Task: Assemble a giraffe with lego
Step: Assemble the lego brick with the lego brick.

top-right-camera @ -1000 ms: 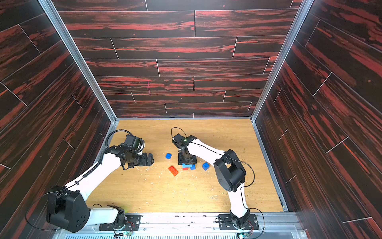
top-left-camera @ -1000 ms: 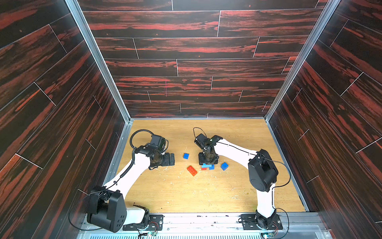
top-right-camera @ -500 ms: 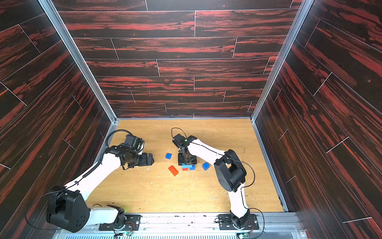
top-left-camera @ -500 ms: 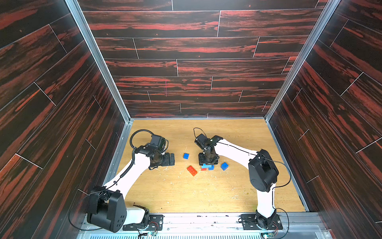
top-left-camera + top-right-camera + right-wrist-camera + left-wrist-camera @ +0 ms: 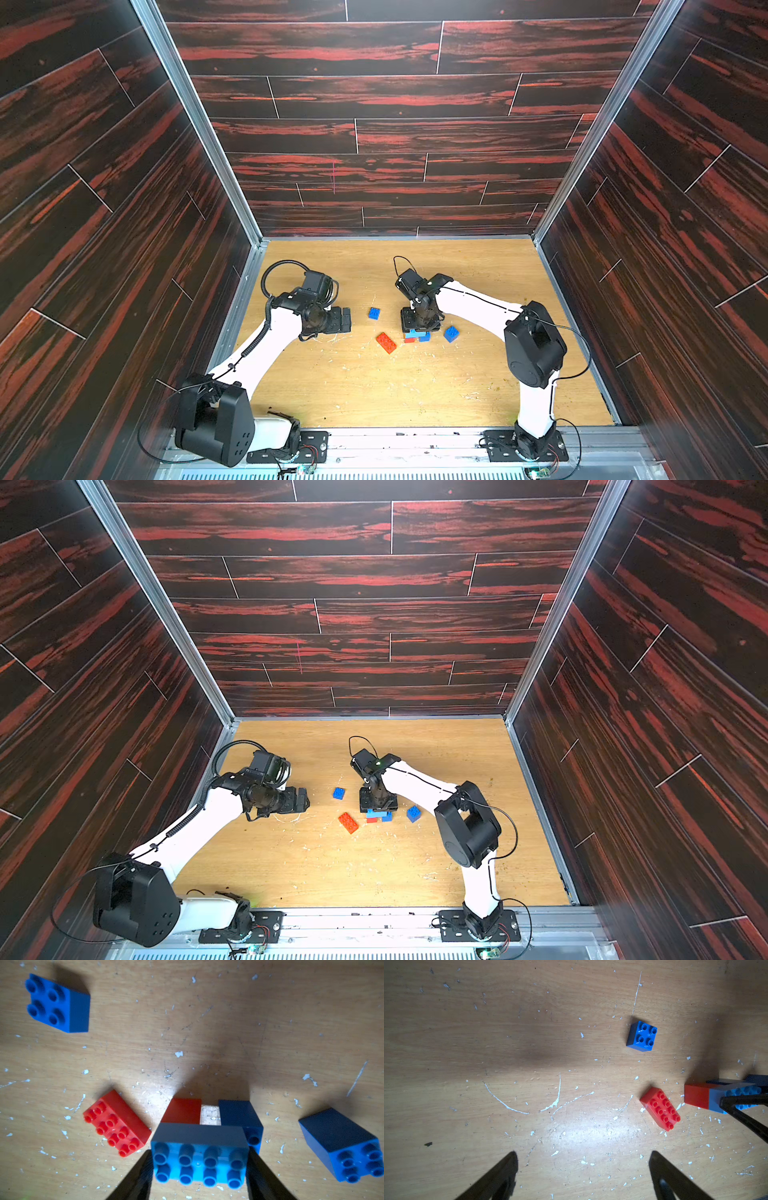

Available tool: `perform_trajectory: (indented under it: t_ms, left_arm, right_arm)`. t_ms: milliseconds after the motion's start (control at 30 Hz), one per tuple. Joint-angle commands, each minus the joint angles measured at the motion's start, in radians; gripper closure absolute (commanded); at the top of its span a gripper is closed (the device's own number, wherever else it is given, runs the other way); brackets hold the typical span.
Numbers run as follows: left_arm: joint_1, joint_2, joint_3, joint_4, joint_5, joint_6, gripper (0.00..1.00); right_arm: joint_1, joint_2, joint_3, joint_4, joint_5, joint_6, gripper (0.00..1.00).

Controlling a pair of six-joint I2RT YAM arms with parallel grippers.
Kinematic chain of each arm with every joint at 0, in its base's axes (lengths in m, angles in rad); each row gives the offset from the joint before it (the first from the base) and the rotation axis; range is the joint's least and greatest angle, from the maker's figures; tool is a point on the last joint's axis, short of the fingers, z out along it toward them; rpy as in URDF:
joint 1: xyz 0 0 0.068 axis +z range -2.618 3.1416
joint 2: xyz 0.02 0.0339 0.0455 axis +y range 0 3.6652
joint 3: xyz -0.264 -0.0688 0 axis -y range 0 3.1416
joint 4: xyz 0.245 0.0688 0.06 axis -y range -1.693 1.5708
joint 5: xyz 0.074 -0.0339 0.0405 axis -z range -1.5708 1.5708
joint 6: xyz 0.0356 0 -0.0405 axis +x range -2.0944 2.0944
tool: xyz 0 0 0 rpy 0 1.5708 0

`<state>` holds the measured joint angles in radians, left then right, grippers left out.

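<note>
We see little change from a moment ago: the right arm has shifted slightly, but the left arm and every brick sit just where they were.

The half-built giraffe stands near the middle of the wooden surface. Its light blue long brick lies across a red square brick and a dark blue square brick, with a gap between these two. The right jaws squeeze the light blue long brick by its two short ends. The left jaws are wide apart and hold nothing. They hang over bare wood, well apart from the giraffe.

A red long brick lies just beside the giraffe on the left arm's side, not touching it. One loose blue square lies a bit farther that way. Another blue square lies near the giraffe on the right arm's side.

Between the giraffe and the near edge the surface is bare and wide. Behind the giraffe there is room up to the back wall. The side walls stand well away from it.
</note>
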<state>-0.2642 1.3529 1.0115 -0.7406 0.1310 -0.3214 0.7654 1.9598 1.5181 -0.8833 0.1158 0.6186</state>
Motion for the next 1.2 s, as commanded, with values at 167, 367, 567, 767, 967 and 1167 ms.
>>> perform_trajectory:
  t_ms: [167, 367, 567, 767, 967, 1167]
  left_arm:
    - [-0.003, -0.028, -0.004, -0.031, 0.004, 0.008, 0.01]
    - [-0.003, -0.028, -0.005, -0.032, 0.005, 0.012, 0.01]
    - [-0.003, -0.029, -0.002, -0.033, 0.006, 0.013, 0.01]
    - [-0.003, -0.028, -0.001, -0.033, 0.008, 0.012, 0.01]
    - [-0.002, -0.029, -0.005, -0.032, 0.007, 0.011, 0.01]
    - [-0.003, -0.03, -0.004, -0.033, 0.004, 0.01, 0.01]
  right_arm:
    - [0.003, 0.098, 0.004, -0.109, 0.017, -0.013, 0.67]
    - [0.017, 0.13, 0.03, -0.138, 0.013, -0.024, 0.66]
    - [0.017, 0.134, 0.013, -0.108, -0.023, -0.024, 0.65]
    - [0.016, 0.133, 0.007, -0.1, -0.027, -0.024, 0.63]
    - [0.015, 0.091, 0.03, -0.097, 0.004, -0.025, 0.51]
    - [0.012, 0.077, 0.095, -0.105, 0.027, -0.045, 0.38]
